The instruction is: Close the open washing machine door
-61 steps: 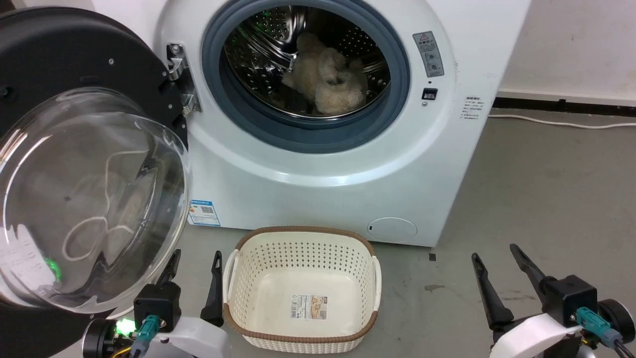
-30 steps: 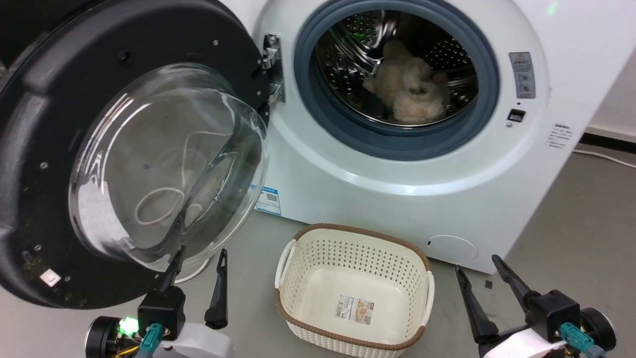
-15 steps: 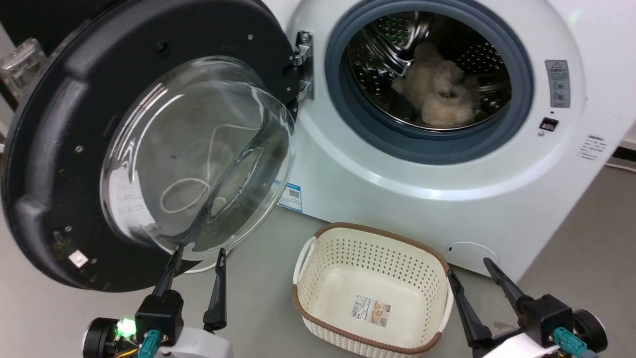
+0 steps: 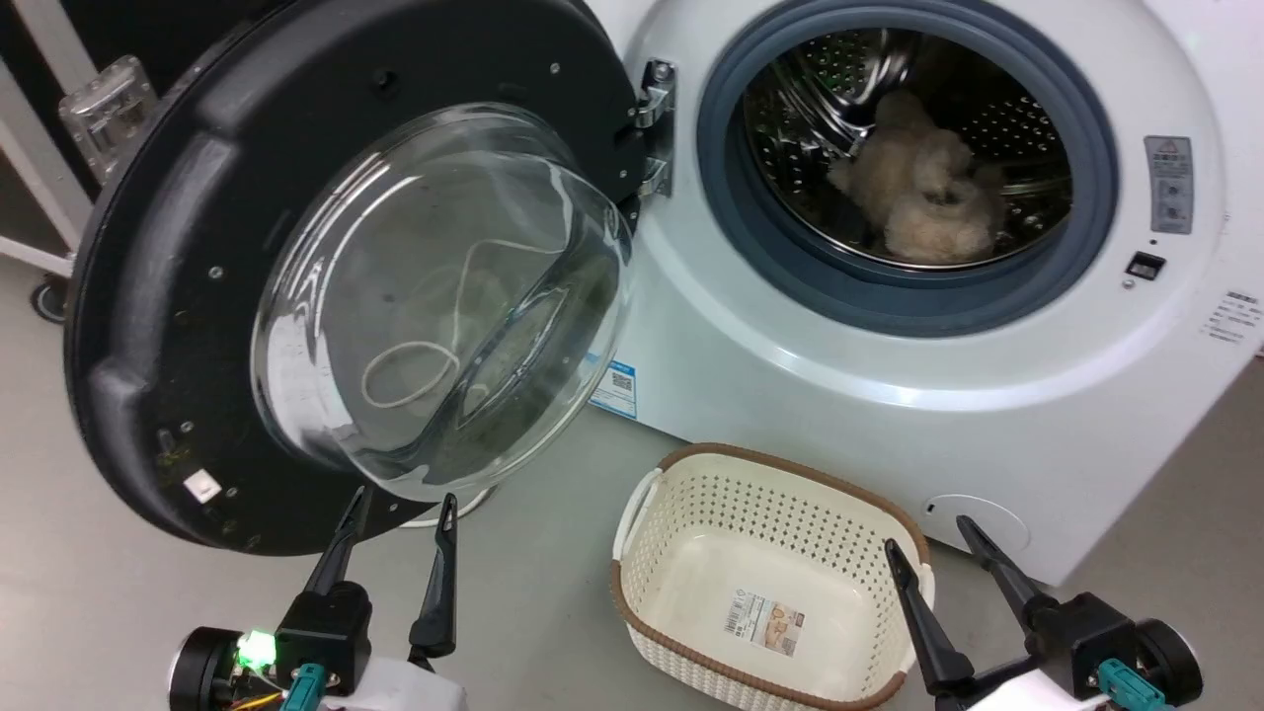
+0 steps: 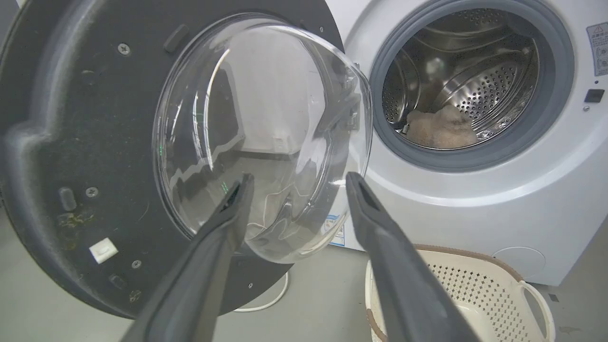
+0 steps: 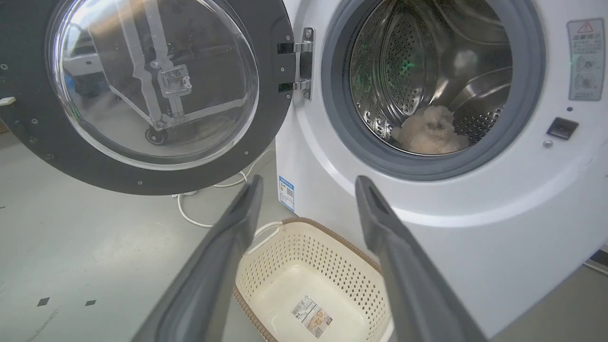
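The washing machine door (image 4: 168, 296) stands swung wide open to the left of the white machine (image 4: 839, 395). It is round and black, with a clear bulging glass bowl (image 4: 444, 296), and hangs on a metal hinge (image 4: 654, 128). My left gripper (image 4: 405, 496) is open, its tips just below the glass bowl and apart from it. In the left wrist view the left gripper (image 5: 299, 176) points at the door (image 5: 95, 118). My right gripper (image 4: 926, 533) is open and empty over the basket's right rim. From the right wrist view, the right gripper (image 6: 308, 179) faces the machine, with the door (image 6: 270, 57) at upper left.
A cream basket with a brown rim (image 4: 691, 459) sits on the floor before the machine, between my grippers. A fluffy cream item (image 4: 923, 202) lies in the steel drum (image 4: 820, 89). A white cable (image 6: 190, 218) lies under the door. A wheeled white frame (image 4: 44, 296) stands far left.
The whole head picture has shifted right, so the camera has turned left. The door stays wide open. Both grippers stay open and low.
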Tool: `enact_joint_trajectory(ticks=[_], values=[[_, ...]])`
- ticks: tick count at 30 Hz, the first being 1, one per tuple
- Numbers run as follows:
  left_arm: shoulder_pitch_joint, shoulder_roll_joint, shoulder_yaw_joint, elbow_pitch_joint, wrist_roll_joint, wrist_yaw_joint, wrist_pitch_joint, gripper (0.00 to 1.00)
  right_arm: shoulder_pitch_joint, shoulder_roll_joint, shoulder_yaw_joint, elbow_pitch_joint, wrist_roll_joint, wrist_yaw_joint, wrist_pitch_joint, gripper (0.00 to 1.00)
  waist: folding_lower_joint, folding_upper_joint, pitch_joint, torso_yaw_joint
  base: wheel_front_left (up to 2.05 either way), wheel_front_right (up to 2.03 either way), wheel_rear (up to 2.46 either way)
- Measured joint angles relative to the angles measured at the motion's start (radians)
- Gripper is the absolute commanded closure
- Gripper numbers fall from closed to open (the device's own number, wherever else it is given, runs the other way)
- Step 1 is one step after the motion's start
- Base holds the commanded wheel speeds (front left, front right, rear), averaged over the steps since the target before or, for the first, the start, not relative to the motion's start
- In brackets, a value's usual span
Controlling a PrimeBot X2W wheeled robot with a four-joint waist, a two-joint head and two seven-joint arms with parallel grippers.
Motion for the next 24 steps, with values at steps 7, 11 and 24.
enact_joint_trajectory(ticks=[7, 11, 24], values=[[0.000, 0.006, -0.011, 0.003, 0.000, 0.000, -0.016, 0.00, 0.009, 0.000, 0.008, 0.004, 0.001, 0.000, -0.014, 0.00, 0.0000, 0.0000, -0.001, 0.028, 0.00, 0.00, 0.00], [0.000, 0.009, -0.018, 0.004, 0.000, 0.000, -0.024, 0.00, 0.010, 0.000, 0.011, 0.010, 0.002, 0.000, -0.024, 0.00, 0.0000, 0.0000, -0.001, 0.045, 0.00, 0.00, 0.00], [-0.035, -0.005, 0.089, -0.103, -0.096, -0.002, -0.052, 1.00, 0.011, -0.007, 0.021, 0.015, 0.010, 0.000, -0.050, 0.00, 0.0000, 0.0000, 0.030, 0.096, 0.00, 0.00, 0.00]])
